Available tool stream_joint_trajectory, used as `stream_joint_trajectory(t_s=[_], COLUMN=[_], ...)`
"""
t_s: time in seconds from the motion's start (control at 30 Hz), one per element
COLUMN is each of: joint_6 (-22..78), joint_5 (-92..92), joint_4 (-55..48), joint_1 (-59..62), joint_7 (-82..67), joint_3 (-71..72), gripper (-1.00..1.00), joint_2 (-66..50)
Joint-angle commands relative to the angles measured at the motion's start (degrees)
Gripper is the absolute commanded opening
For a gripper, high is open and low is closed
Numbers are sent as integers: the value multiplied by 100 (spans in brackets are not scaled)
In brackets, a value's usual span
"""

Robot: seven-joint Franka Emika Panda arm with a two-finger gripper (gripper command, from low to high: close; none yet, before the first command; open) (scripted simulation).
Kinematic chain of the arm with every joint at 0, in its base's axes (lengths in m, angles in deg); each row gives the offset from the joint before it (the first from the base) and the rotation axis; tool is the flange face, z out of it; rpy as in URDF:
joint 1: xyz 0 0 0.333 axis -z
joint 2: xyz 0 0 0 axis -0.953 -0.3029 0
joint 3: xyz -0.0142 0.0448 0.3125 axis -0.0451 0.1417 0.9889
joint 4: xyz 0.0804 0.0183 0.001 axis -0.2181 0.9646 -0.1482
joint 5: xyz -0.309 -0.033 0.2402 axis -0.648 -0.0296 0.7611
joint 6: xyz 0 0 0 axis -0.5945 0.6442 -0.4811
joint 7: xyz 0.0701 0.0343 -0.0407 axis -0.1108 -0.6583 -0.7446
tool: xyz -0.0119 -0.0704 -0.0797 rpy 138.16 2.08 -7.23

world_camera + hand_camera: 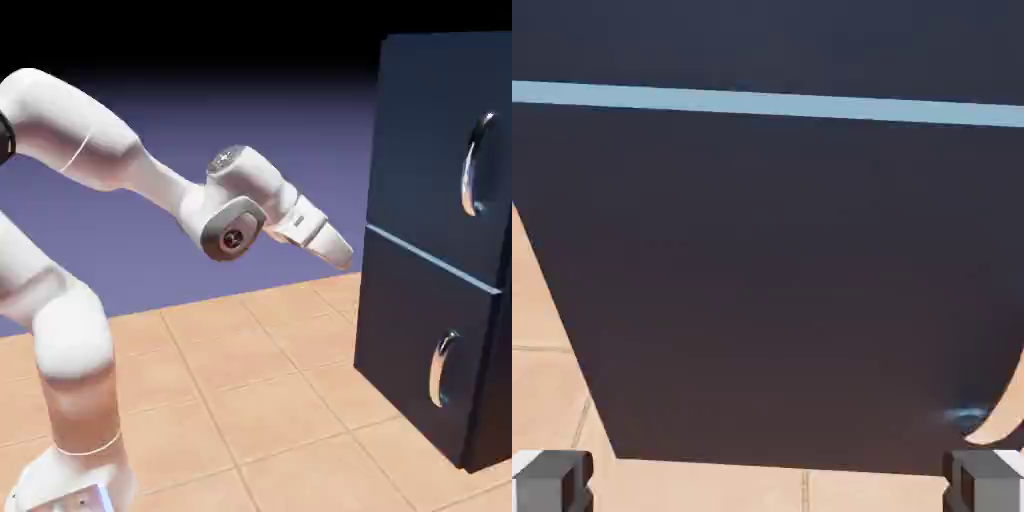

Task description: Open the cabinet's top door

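The cabinet (415, 330) is a tall dark navy box at the exterior view's right. Its top door (420, 140) lies flush and closed, with a curved chrome handle (477, 165) near its far side. My gripper (338, 250) hangs just left of the cabinet's near edge, about level with the seam between the two panels, touching nothing. It is open and empty. In the hand view the fingertips (552, 482) sit wide apart with nothing held between them. A light-blue seam (768, 103) runs under the top door (768, 40).
The shorter lower panel (772, 280) fills most of the hand view, its chrome handle (1000, 415) at the right edge and also the handle (442, 368) in the exterior view. A tan tiled floor (250, 380) spreads below the arm and up to the cabinet.
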Motion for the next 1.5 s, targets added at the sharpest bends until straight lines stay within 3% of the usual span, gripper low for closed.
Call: stream_joint_trajectory(t_s=[0.0, 1.47], joint_6=[-5, -234], joint_5=[-250, -11213], joint_4=[-69, -3084], joint_1=[-92, -4134], joint_7=[187, 8416], joint_3=[-101, -4560], gripper=[0, 0], joint_2=[24, 1084])
